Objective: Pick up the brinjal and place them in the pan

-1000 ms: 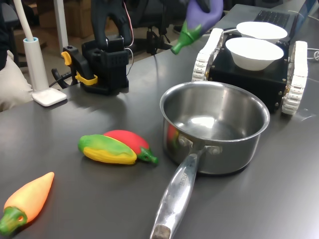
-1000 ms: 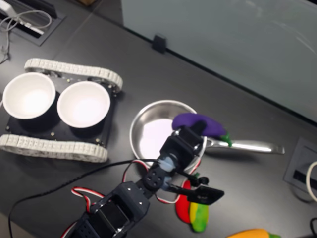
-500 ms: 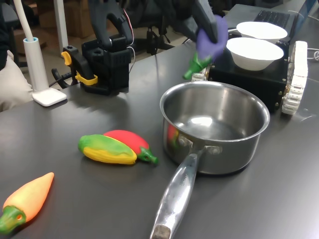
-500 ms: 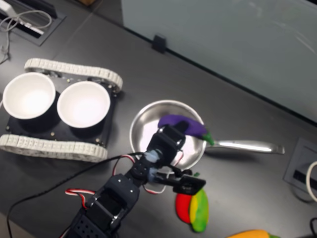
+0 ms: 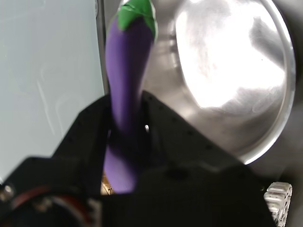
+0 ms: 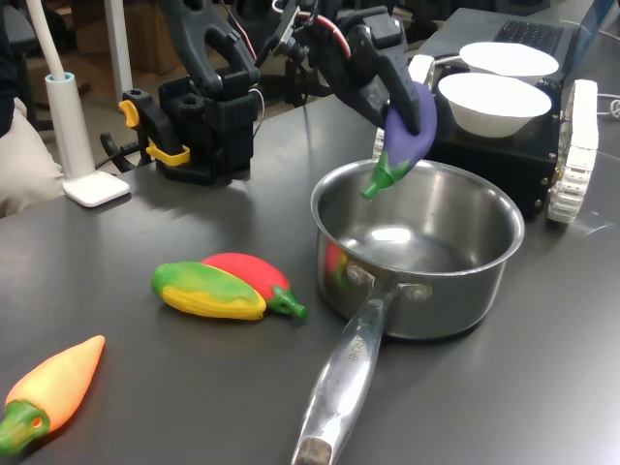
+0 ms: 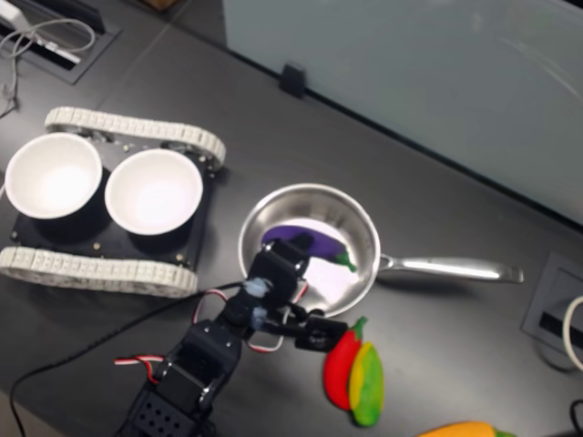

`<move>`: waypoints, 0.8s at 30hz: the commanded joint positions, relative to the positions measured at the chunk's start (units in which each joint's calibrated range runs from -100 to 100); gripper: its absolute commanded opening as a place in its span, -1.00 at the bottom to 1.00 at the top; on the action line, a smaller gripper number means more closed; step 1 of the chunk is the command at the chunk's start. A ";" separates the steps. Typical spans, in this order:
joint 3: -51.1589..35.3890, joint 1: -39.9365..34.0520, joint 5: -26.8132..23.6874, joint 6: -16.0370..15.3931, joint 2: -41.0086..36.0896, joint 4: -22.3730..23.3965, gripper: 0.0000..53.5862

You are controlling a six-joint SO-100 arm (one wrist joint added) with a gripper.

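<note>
Steel pan (image 6: 418,254) holds nothing | hand (image 6: 395,108) pinching brinjal (image 6: 405,136) above it

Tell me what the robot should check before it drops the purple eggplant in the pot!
1. Grip: the gripper is shut on the brinjal. Ok.
2. Brinjal over the pan in the second exterior view: ok.
3. Pan is empty inside: ok.
4. Brinjal low enough to let go: its stem hangs at about rim height. Cannot tell.
5. White bowls clear of the drop: ok.
6. Red pepper and carrot lie outside the pan: ok.
</note>
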 commanded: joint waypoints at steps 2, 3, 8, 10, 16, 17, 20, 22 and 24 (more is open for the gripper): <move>3.18 -1.54 -0.15 1.88 -5.63 -5.16 -1.00; 4.08 -1.54 -0.10 2.05 -5.88 -5.59 -1.00; 7.99 -1.32 0.44 2.22 -6.22 -8.40 -1.00; 9.08 -1.32 0.54 2.22 -6.30 -9.43 -1.00; 12.35 -0.51 0.93 2.30 -6.05 -12.67 -1.00; 12.54 -0.63 0.93 2.38 -6.05 -12.84 -1.00; 12.99 -0.86 0.98 2.38 -6.05 -13.18 -1.00; 13.44 -0.86 1.03 2.47 -6.13 -13.52 -1.00; 13.90 -0.86 1.07 2.47 -6.22 -13.86 -1.00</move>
